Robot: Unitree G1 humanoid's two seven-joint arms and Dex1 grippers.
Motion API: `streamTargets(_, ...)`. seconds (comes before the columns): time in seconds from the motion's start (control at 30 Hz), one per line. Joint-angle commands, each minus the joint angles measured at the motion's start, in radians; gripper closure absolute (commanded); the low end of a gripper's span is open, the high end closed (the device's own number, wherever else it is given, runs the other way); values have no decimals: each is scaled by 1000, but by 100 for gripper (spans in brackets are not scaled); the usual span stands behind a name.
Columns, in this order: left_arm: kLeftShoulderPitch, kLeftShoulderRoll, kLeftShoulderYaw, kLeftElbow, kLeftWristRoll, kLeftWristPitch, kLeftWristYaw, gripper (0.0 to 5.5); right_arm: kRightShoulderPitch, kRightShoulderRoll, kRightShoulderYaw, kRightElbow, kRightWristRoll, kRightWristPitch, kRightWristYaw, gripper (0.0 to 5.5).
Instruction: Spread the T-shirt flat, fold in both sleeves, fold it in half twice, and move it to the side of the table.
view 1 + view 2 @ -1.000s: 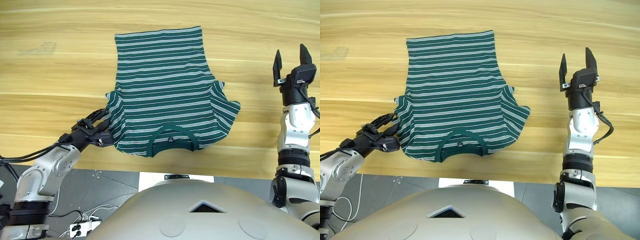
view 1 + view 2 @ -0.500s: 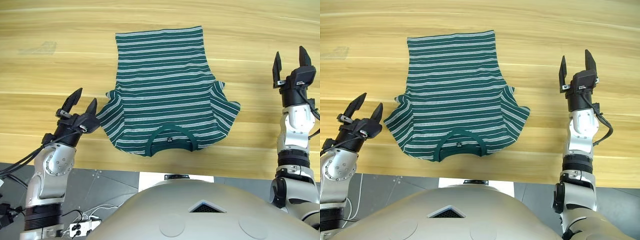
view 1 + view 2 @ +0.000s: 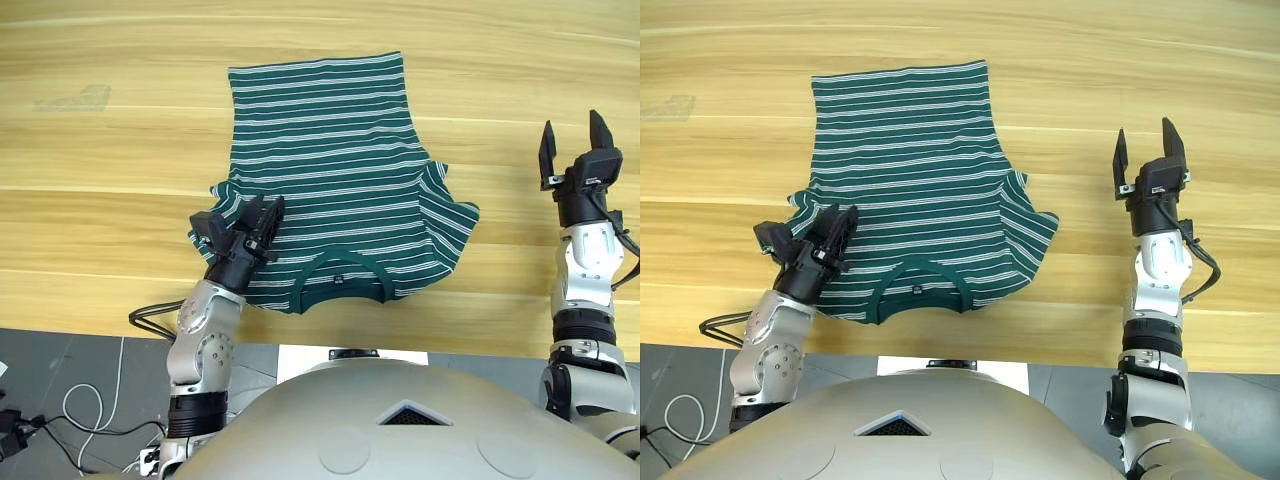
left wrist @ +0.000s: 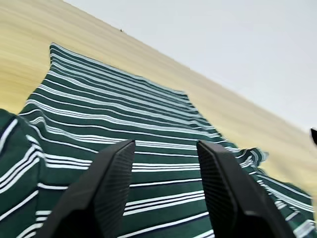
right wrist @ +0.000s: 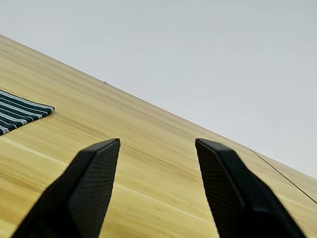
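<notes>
The wooden table (image 3: 100, 150) carried the striped T-shirt (image 3: 330, 150) near its front edge, hem (image 3: 315, 65) away from the robot and collar (image 3: 340, 268) toward it, the body lying mostly flat. The right sleeve (image 3: 455, 212) looked partly drawn in and rumpled against the side seam, and the left sleeve (image 3: 208, 232) sat bunched at the shoulder, so the step in hand seemed to be folding the sleeves in, left one first. The left gripper (image 3: 266, 206) hovered over that left shoulder with its fingers parted and nothing between them; the wrist view showed only stripes in the gap. The right gripper (image 3: 572, 135) stood upright over bare wood well to the right of the shirt, also spread wide and empty. To do the fold well, the left gripper would probably need to back out toward the sleeve's outer edge, since it was over the chest and not the cuff. It should then pinch only the top layer there and carry it low and straight across toward the collar, so that the body underneath was not dragged. Letting go once the cloth lay flat would likely avoid a ridge. The right gripper could hold the far shoulder down if the shirt began to slide.
</notes>
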Motion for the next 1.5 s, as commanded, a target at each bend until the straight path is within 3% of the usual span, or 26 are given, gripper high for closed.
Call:
streamTargets(0.03,-36,97,22,5,292,-234,-9,319,-3,-1,0,16,2,-7,-1,269)
streamTargets(0.1,-66,199,114,42,496,-405,39,319,-3,-2,0,26,1,-11,-2,269)
streamTargets(0.17,-58,369,220,107,790,-507,151,319,-1,-2,-2,31,1,-13,-3,269)
streamTargets(0.23,-4,490,302,180,950,-558,205,319,-3,-2,-1,35,1,-14,-4,269)
streamTargets(0.37,90,566,353,250,1105,-560,266,319,-10,-4,0,40,2,-10,-2,269)
streamTargets(0.57,166,621,213,314,1322,-524,272,319,-4,-19,-9,37,10,-11,6,269)
streamTargets(0.87,248,643,122,163,1329,-530,194,319,-6,-27,-12,18,15,-4,22,269)
streamTargets(1.3,10,690,-31,311,1350,-537,203,319,20,-15,-22,13,26,-14,10,269)
streamTargets(1.5,3,714,-83,325,1336,-581,201,319,9,-13,-18,22,19,-10,5,269)
